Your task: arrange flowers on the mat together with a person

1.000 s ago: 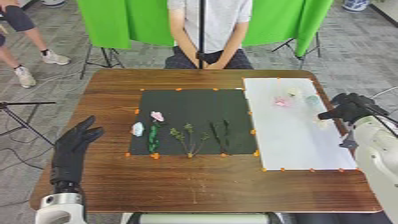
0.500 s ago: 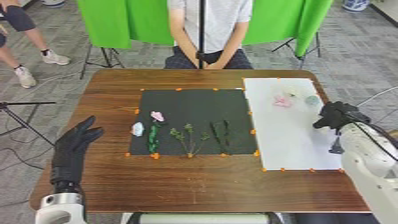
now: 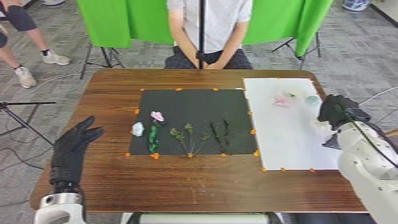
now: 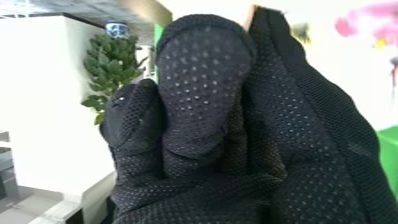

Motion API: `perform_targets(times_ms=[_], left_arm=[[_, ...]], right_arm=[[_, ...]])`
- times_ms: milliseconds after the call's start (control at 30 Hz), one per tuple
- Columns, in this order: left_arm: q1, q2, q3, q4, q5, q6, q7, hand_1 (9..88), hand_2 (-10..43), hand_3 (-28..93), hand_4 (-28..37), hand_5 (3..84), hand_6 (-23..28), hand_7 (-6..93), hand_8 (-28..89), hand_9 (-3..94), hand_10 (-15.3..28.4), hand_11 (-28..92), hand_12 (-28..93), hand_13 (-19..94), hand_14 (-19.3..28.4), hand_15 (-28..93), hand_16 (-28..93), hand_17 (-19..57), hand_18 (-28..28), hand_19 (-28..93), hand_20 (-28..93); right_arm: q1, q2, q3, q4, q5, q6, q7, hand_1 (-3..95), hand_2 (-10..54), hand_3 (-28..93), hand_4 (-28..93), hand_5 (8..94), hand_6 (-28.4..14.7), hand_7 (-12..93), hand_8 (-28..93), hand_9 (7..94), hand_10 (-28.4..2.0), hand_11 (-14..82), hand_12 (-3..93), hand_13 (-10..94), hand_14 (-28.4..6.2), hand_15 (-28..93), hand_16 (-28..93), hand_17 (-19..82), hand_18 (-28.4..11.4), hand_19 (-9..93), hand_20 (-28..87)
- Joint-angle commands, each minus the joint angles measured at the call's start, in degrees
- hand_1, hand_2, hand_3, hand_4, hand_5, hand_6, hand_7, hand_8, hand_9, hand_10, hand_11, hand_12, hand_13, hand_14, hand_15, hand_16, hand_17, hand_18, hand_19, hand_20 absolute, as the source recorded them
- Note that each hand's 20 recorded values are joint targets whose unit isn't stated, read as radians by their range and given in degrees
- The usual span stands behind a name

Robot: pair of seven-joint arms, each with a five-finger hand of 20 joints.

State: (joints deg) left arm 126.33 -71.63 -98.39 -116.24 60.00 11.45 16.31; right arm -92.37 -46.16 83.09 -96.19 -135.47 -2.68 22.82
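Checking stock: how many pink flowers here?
2: one pink flower on the black mat, another pink flower on the white mat. The black-gloved right hand may hide more.

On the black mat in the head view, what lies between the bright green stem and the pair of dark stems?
A branching sprig with leafy tips, between the green stem and the dark stems.

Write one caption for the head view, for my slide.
Flowers on a dark mat and a white mat, the robot's right hand at the white one's edge.
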Motion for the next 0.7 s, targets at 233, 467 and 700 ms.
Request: perform_targets(times_ms=[233,467,700], left_arm=[[0.76,0.11,-0.3,-0.05,-0.07,0.26,-1.2,21.4,1.8,69,-27.0,48.9,2.9,12.1,-7,50.9,15.1,21,14,39,17.5,20,-1,6.4,11.2,11,15],[0.32,0.13,0.02,0.23,-0.07,0.03,-1.53,21.4,1.8,69,-27.1,48.8,2.8,12.0,-7,50.9,15.0,21,14,39,17.4,20,-1,6.4,11.2,11,15],[-0.64,0.51,0.5,0.58,-0.14,-0.21,-1.86,21.3,1.9,69,-27.2,48.7,2.8,12.1,-7,50.9,15.0,21,14,39,17.5,21,-1,6.4,11.2,11,15]], right_arm=[[14.62,-1.01,-8.64,-12.4,9.42,-0.21,-0.94,65.7,-9.5,54,-21,84.7,0.6,19,9,93.7,-8.4,9.3,32.9,94,-0.2,47,23,63,-11.3,88,28],[25.13,-9.28,-22.73,-10.74,14.1,-3.43,-4.37,65.7,-9.5,55,-21,85.2,0.7,18,9,93.7,-8.7,10.1,32.4,94,0.0,49,23,63,-11.4,90,28],[30.61,-16.34,-35.25,-6.99,12.99,-5.75,-7.16,65.6,-9.5,54,-22,85.4,0.7,18,9,93.7,-8.4,10.0,31.9,94,0.0,52,22,63,-11.9,92,29]])
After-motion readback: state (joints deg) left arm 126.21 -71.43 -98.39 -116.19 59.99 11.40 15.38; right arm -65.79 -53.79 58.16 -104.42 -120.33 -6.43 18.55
